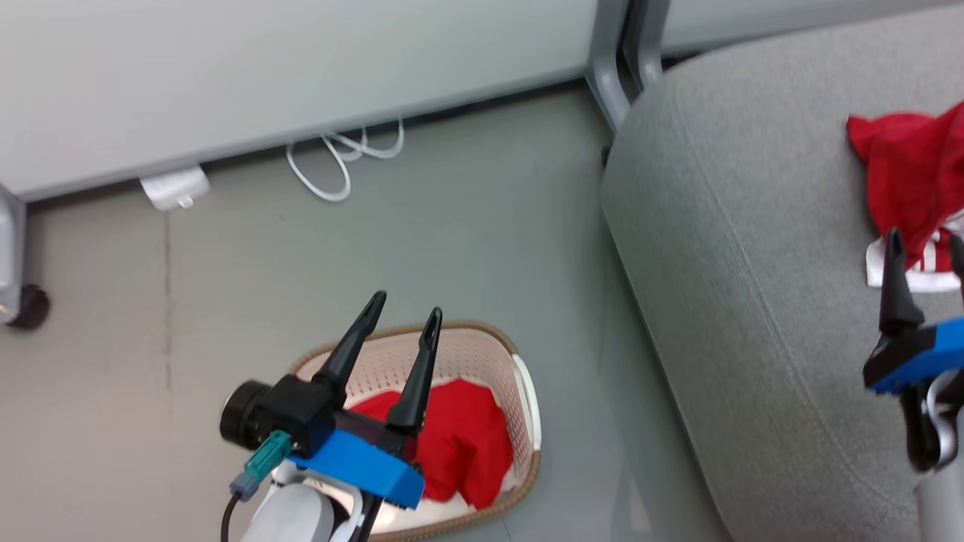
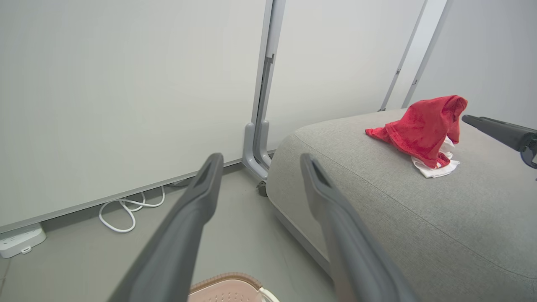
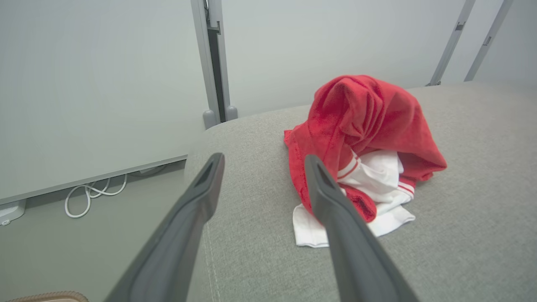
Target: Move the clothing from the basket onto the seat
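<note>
Head view showed the trimmed garment point(image 1: 911, 181), red with a white striped edge, lying on the seat point(image 1: 753, 263), so that share looked done. The second garment point(image 1: 459, 436), also red, lay inside the basket point(image 1: 482, 361) on the floor beside the seat and was left to move. The left pincer point(image 1: 407, 305) hovered over the basket, off the seat, spread and empty. The right pincer point(image 1: 925, 239) hung over the seat just beside the trimmed garment, spread too, holding nothing. About half remained, I judged.
</note>
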Tool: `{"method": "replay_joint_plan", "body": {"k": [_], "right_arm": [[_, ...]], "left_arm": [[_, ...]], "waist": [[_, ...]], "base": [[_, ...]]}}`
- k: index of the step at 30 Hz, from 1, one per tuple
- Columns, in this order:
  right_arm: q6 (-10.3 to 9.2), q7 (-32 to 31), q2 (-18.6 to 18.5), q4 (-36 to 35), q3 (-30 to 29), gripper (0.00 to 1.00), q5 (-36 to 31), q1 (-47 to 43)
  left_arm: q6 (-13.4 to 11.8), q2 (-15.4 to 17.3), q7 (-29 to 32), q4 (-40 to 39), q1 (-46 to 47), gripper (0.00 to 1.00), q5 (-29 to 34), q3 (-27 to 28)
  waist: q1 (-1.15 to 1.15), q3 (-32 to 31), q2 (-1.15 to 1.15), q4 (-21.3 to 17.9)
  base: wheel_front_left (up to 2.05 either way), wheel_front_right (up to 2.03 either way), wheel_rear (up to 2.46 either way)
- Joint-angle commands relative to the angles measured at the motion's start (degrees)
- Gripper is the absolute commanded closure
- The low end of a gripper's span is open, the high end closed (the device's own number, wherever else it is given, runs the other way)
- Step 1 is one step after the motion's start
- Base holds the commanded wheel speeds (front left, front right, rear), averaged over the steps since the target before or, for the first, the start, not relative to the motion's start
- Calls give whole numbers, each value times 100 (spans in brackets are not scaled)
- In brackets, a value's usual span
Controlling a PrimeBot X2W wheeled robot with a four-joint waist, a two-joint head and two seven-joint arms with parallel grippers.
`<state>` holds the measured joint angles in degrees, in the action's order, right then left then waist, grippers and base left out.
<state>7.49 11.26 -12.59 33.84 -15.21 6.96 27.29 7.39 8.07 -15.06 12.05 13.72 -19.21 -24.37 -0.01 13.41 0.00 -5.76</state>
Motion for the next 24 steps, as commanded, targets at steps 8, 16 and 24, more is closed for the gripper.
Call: {"method": "replay_joint_plan", "body": {"k": [8,16,24], "right_arm": [[1,-509,710,-1972,-35,0,-337,-1556],[1,-599,946,-2971,344,0,-465,-2387],[1,-505,969,-3165,787,0,-376,-2986]], "left_arm": [[14,-142,-17,187,-693,0,-6,636],[14,-151,-17,234,-1057,0,94,1141],[14,-160,-17,355,-1222,0,167,1625]], "waist": [[1,-999,0,506],[1,-1254,0,676],[1,-1406,0,843]], "base": [[0,0,0],[0,0,0],[0,0,0]]}}
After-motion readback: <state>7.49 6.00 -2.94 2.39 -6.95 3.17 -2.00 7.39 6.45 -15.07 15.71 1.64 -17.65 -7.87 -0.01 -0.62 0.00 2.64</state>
